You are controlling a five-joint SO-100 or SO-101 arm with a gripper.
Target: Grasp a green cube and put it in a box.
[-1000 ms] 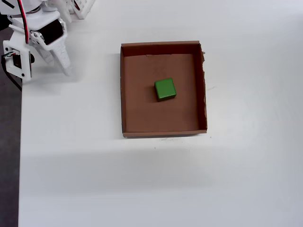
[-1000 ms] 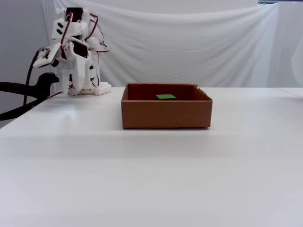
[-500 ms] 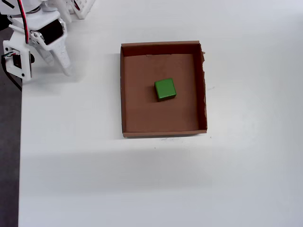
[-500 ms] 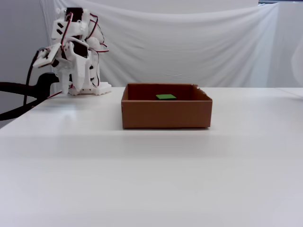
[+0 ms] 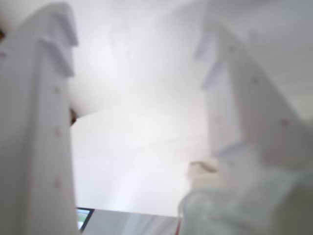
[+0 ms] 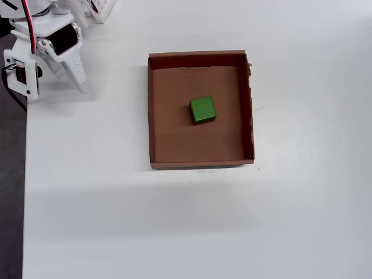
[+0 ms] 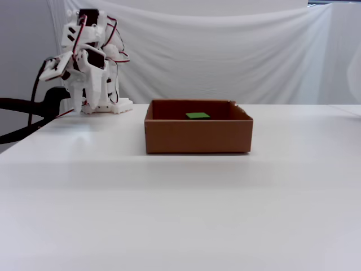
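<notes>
Small bright-green cube point(image 6: 203, 110) already sat in the shallow brown cardboard box point(image 6: 152, 110), so basically done imo. White two-finger gripper point(image 6: 71, 80) was parked well apart, fingers spread, empty. Nothing left but rest.

Nothing visibly differs from the earlier pictures. In the overhead view the green cube point(image 6: 203, 109) lies at the same spot near the middle of the box point(image 6: 152, 116), and the gripper point(image 6: 72, 78) sits well away from the box, toward the upper-left table corner, exactly as in the 2 earlier overhead pictures.
</notes>
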